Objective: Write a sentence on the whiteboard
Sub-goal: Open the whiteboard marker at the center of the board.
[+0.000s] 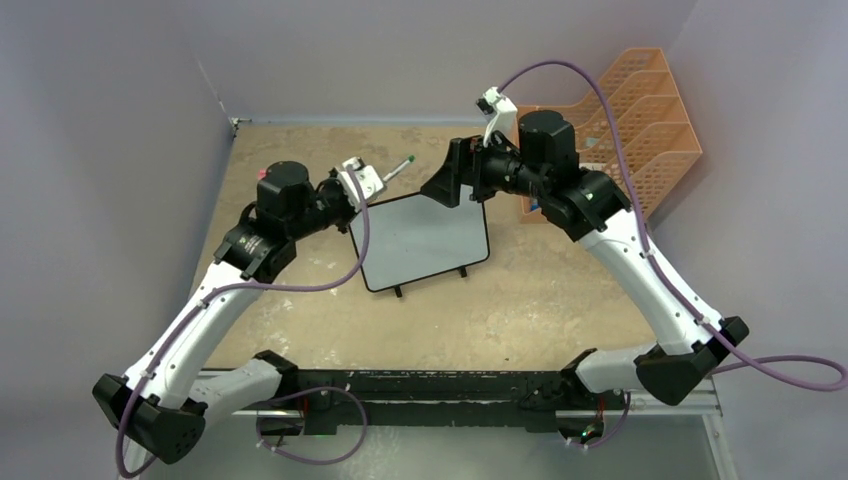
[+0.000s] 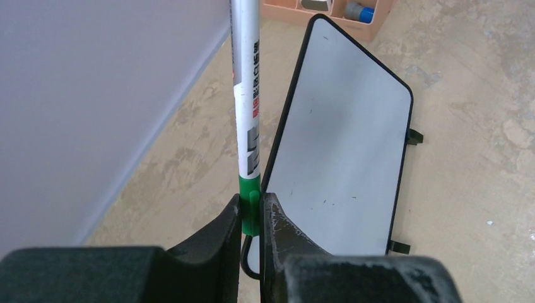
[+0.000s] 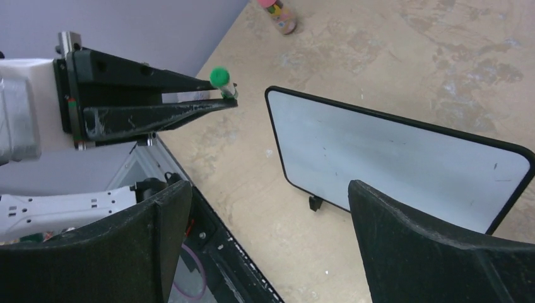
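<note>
Plainly, the left fingers are clamped on the green end of a marker. Their black pads are scuffed and pinch it from both sides. The marker's barrel is a slim white cylinder with dark and red print, and it runs straight out beyond the fingertips. From the top camera it points toward the far side of the desk, with a small green tip showing at its free end.

The right fingers are spread wide with nothing between them. They are broad, matte black and wedge-shaped, with a slightly grainy surface.

The whiteboard sits between the two arms near the middle of the desk. It is a smooth white rectangle in a thin black frame with rounded corners, and two short black feet show along its near edge. Its face is blank apart from a few faint specks. How steeply it leans I cannot tell. The left fingers are just beside its far-left corner, and the right fingers hover near its far-right corner.

The desk top is tan and mottled, with a worn, blotchy look. An orange mesh rack with stepped tiers stands at the far right against the wall.
</note>
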{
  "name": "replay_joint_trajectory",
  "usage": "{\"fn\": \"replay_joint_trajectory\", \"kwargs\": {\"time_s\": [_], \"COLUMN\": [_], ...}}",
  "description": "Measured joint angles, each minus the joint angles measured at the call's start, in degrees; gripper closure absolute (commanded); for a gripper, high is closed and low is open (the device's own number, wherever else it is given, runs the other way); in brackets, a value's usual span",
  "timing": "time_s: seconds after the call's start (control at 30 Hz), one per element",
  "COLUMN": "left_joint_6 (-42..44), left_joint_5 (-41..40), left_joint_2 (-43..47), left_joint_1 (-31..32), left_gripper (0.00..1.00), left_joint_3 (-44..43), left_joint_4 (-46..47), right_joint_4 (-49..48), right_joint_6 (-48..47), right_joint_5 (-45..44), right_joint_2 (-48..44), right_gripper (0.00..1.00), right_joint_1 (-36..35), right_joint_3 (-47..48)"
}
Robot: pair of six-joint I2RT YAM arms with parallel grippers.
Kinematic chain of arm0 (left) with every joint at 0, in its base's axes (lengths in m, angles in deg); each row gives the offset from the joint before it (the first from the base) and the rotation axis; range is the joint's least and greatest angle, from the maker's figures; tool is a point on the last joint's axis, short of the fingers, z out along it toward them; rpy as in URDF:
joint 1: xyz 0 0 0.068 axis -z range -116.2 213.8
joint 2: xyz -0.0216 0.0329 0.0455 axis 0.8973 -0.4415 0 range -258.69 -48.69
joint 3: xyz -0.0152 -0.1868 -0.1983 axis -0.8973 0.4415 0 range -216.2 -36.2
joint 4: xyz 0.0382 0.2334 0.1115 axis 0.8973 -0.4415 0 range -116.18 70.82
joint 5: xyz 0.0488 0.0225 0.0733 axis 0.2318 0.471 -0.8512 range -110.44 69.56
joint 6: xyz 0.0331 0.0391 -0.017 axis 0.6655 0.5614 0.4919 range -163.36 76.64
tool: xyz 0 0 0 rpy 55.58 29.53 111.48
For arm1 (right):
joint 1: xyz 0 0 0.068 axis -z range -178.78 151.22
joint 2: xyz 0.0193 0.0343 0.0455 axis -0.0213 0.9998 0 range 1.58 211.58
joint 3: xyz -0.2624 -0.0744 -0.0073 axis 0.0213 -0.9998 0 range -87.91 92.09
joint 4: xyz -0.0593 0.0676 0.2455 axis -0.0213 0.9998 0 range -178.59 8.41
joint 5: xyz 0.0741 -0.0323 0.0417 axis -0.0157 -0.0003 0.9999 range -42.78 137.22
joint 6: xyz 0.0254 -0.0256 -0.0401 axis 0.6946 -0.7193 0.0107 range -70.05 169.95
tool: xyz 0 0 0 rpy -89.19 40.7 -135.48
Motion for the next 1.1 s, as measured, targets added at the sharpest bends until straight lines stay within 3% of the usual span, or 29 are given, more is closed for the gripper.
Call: {"fn": "replay_joint_trajectory", "kwargs": {"time_s": [0.37,0.87,1.1], "left_joint_6": [10.21,13.27,14.14], "left_joint_5": [-13.49,-18.14,-18.34], "left_joint_2": [-4.55,-6.32,-6.38], "left_joint_1": [15.58,19.58,20.46], "left_gripper": [1.0,1.0,1.0], "left_joint_3": [-2.73,-5.42,-5.46], "left_joint_4": [-3.89,-4.2,-4.24], "right_joint_4": [0.17,0.24,0.28], "right_joint_6": [0.07,0.0,-0.44], "right_joint_5": [5.16,6.62,6.73], "right_joint_2": [2.34,2.34,2.49], "right_gripper": [0.22,0.56,0.66], "right_joint_1": [0.63,0.68,0.72], "right_joint_3": [0.31,-1.03,-1.03]}}
